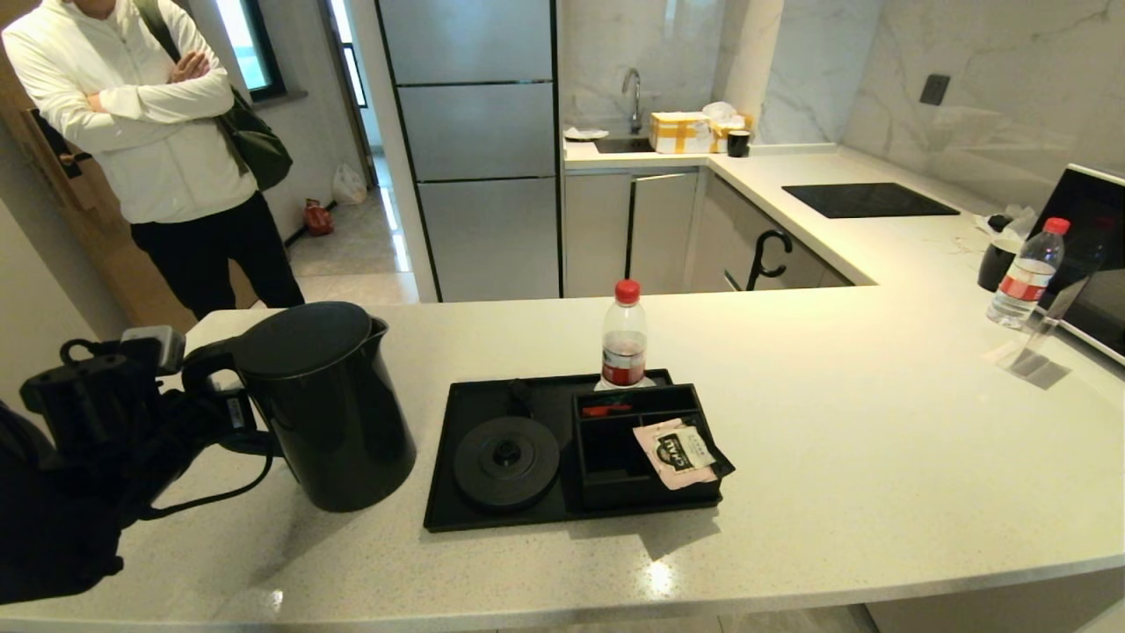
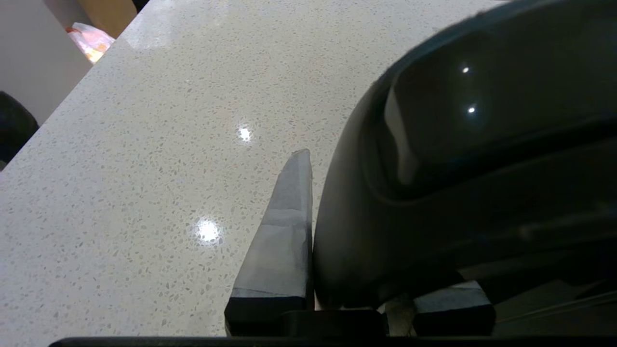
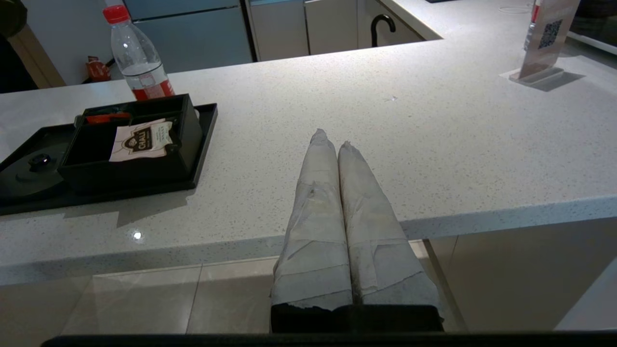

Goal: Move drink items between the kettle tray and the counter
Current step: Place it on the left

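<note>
Counter (image 1: 879, 422): pale speckled stone, glossy, L-shaped w/ rounded front edge; fridge, sink and a black hob (image 1: 868, 200) behind, person in white jacket (image 1: 145, 114) standing far left.

Kettle tray (image 1: 444, 492): flat black rectangle mid-counter, long axis across the robot's view. Round base (image 1: 506, 461) bare on its left half, compartments on the right holding a pink sachet (image 1: 678, 453).

Kettle (image 1: 330, 413): upright on the counter just left of the tray, off the base, spout toward the tray, loop handle toward the left arm.

Head view shows the left gripper (image 1: 211, 409) at the handle. Only the left wrist view shows the grip: 1 finger (image 2: 282, 241) tight against the handle's outer side, the other mostly hidden behind it, so pinching the handle.

Bottle (image 1: 624, 338): red cap, upright, at the tray's far edge; on or just behind, can't tell. 2nd bottle (image 1: 1027, 274) far right.

Right gripper (image 3: 337, 144): seen only in its own wrist view, fingers pressed together, held level in the air above the counter's front edge, well apart from the tray.
</note>
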Controlling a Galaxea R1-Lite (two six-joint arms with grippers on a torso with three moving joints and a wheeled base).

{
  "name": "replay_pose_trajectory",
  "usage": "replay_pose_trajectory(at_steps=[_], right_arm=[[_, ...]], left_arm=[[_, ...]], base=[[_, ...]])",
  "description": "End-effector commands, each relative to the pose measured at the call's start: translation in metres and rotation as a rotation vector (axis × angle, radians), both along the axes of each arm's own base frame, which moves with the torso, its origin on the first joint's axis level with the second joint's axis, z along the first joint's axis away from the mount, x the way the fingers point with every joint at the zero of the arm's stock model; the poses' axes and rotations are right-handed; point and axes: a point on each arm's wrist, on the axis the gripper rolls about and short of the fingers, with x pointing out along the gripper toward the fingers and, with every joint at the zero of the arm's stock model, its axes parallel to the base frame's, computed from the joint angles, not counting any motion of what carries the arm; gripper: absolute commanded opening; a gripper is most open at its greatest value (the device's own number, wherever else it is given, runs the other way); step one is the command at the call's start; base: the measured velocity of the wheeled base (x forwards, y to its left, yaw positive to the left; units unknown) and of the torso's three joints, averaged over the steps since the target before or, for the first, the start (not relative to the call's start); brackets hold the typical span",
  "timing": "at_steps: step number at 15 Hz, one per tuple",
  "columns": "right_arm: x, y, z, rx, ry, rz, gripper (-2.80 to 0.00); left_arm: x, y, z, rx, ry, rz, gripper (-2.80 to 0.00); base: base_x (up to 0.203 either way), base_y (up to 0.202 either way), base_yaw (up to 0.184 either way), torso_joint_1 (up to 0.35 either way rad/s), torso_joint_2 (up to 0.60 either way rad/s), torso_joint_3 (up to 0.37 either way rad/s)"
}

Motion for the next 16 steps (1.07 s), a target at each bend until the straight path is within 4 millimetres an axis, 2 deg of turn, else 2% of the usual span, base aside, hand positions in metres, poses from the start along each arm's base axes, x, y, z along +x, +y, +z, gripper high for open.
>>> replay_pose_trajectory(at_steps=[1,10,11,16], right_arm=[[0.0027,0.0000,-0.0088,0.000,0.033,0.000,-2.80],[0.0027,0.0000,-0.0088,0.000,0.033,0.000,-2.80],[0.0027,0.0000,-0.0088,0.000,0.033,0.000,-2.80],[0.0027,0.0000,-0.0088,0.000,0.033,0.000,-2.80]], left_arm=[[0.0004,0.0003,-0.0007,0.001,-0.001,0.002,-2.80],[-0.0010,-0.0004,0.0023,0.002,-0.010,0.002,-2.80],[-0.0006,-0.0003,0.0012,0.003,-0.007,0.005,0.00],[-0.0002,-0.0001,0.0045,0.008,-0.019,0.010,0.00]], base=[[0.000,0.000,0.000,0.000,0.00,0.000],[0.000,0.000,0.000,0.000,0.00,0.000],[0.000,0.000,0.000,0.000,0.00,0.000],[0.000,0.000,0.000,0.000,0.00,0.000]])
